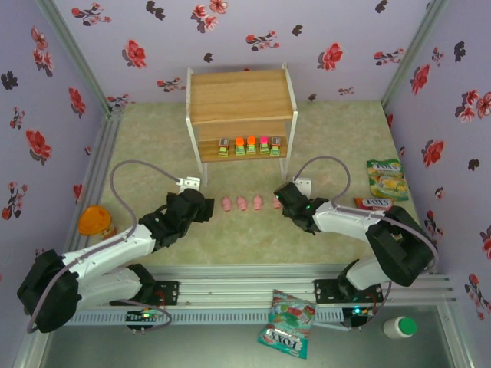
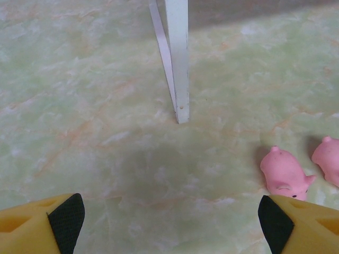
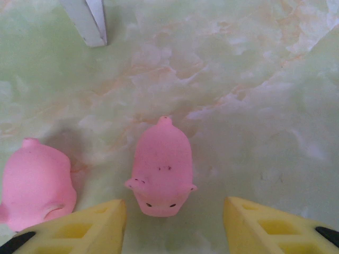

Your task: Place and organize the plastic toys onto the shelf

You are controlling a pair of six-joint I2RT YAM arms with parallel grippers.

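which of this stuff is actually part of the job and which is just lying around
Part of the job:
- shelf
- blocky toys, five on its lower tier
- pink pigs, in a row on the table in front of it

Just lying about:
- yellow-green snack bag
- red snack packet
- near snack bag
- orange jar
- green-capped white bottle

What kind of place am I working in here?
Probably a staged robot test cell: floral-papered panels box in a marbled green mat, aluminium rails line the near edge, and a wooden shelf stands at the back.

Pigs smooth matt plastic; shelf pale wood.
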